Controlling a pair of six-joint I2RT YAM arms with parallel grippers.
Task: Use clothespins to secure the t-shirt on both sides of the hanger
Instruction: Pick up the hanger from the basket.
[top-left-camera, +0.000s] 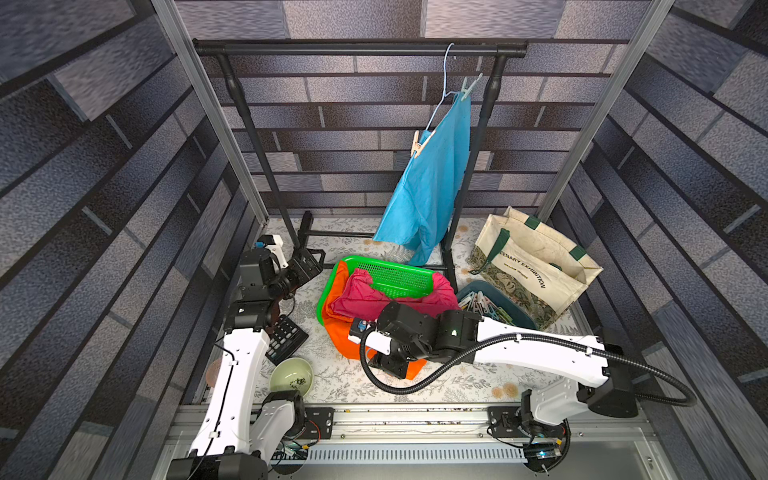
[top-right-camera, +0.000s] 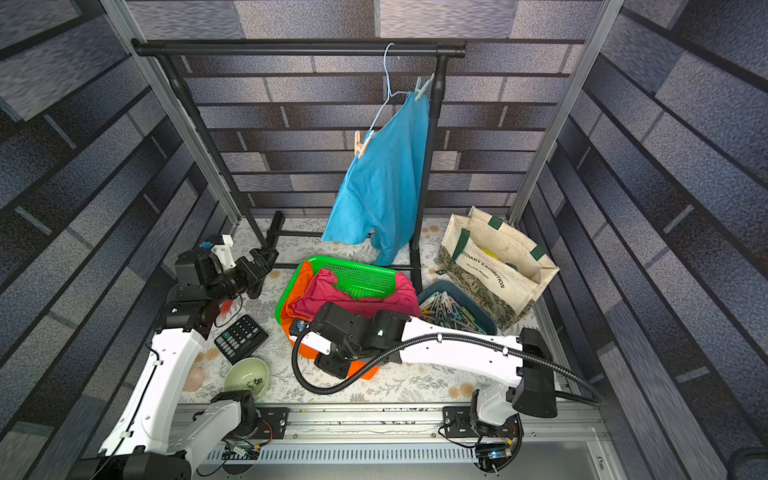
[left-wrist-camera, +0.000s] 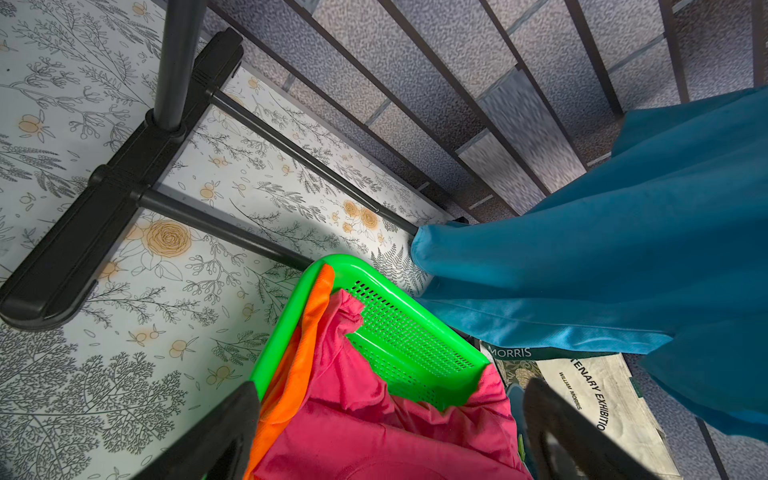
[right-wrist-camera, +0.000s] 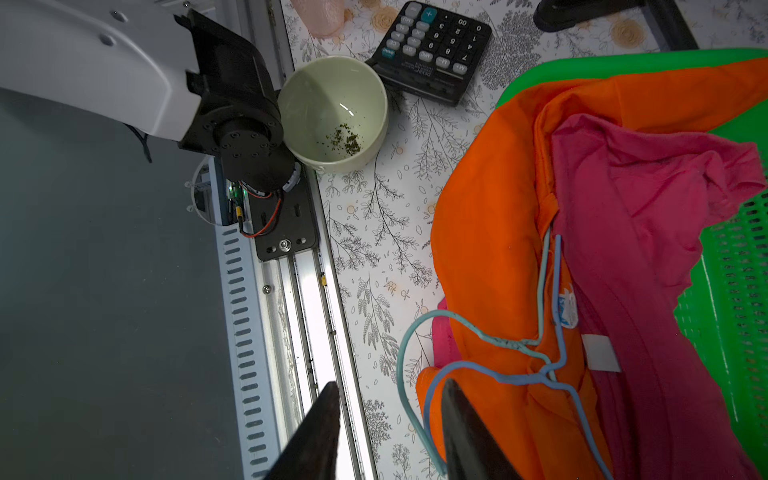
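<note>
Our left jaws stand wide apart, empty; our right jaws are half parted, nothing between them, beside two wire hangers on the orange shirt. At 12 o'clock on the table the blue t-shirt hangs, a peach clothespin and a mint clothespin on its shoulders. Spare clothespins fill the bin at 3 o'clock.

In a top view, the white-shelled left arm at seven o'clock and white-shelled right arm at four share black joint housings. The left gripper is mostly black. A black ribbed cable hose follows the right arm, whose wrist block carries a small green light.
</note>
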